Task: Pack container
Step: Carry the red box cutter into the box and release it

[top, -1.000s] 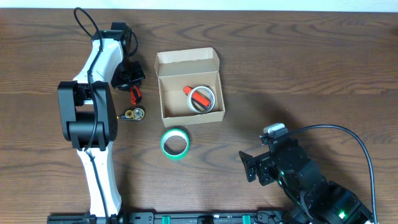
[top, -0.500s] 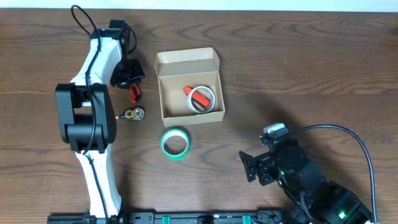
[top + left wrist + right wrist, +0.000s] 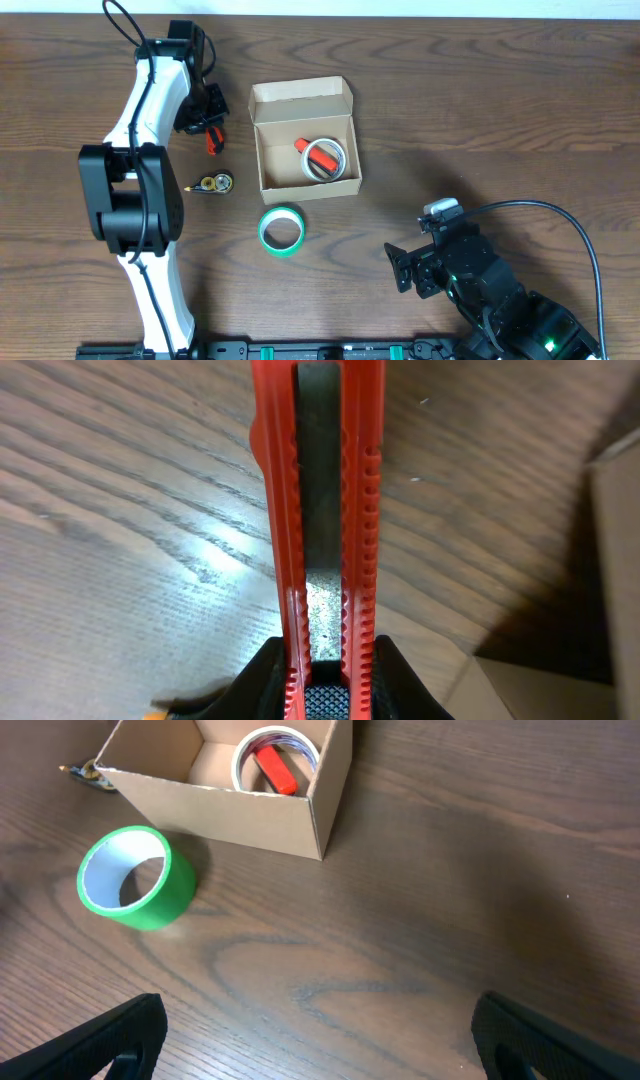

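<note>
The container (image 3: pixel 305 185) is a tan cardboard box, open, with its flap lid standing at the far side. It holds a clear tape roll (image 3: pixel 326 157) with a red item (image 3: pixel 321 159) lying in it, both also visible in the right wrist view (image 3: pixel 275 765). My left gripper (image 3: pixel 205 118), left of the box, is shut on a red utility knife (image 3: pixel 212 142); the left wrist view shows the knife (image 3: pixel 320 510) clamped between the jaws (image 3: pixel 325 685) above the wood. My right gripper (image 3: pixel 405 270) is open and empty at the near right (image 3: pixel 315 1030).
A green tape roll (image 3: pixel 282 230) lies on the table just in front of the box, also in the right wrist view (image 3: pixel 135 878). A small yellow-and-black object (image 3: pixel 213 183) lies left of the box. The box's corner (image 3: pixel 610 560) shows at the right of the left wrist view.
My left gripper has moved slightly farther back and left with the red knife in it. The right arm and the other objects have not moved.
</note>
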Controlling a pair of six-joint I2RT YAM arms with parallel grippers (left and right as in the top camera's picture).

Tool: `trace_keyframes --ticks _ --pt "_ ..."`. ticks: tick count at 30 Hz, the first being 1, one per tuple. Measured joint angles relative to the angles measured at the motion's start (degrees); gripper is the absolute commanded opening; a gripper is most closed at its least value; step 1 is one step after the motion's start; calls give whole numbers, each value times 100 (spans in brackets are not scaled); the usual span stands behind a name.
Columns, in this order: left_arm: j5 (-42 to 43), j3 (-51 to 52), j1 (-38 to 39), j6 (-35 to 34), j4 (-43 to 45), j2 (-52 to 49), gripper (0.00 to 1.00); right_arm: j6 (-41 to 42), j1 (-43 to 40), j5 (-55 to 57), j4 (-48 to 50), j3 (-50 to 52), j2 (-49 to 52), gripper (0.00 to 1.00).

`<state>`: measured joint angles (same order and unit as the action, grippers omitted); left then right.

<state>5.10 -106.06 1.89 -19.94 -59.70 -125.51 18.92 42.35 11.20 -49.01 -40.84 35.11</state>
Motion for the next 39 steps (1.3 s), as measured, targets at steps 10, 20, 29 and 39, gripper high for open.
trace_keyframes --ticks 10,20,29,39 --pt "-11 0 240 0 -4 730 22 0 0 0 0 0 0 99" --pt "-170 0 970 0 -87 1123 22 0 0 0 0 0 0 99" --pt "-310 0 1867 -190 -162 1217 22 0 0 0 0 0 0 99" --pt "-656 0 2647 -1552 -146 1217 22 0 0 0 0 0 0 99"
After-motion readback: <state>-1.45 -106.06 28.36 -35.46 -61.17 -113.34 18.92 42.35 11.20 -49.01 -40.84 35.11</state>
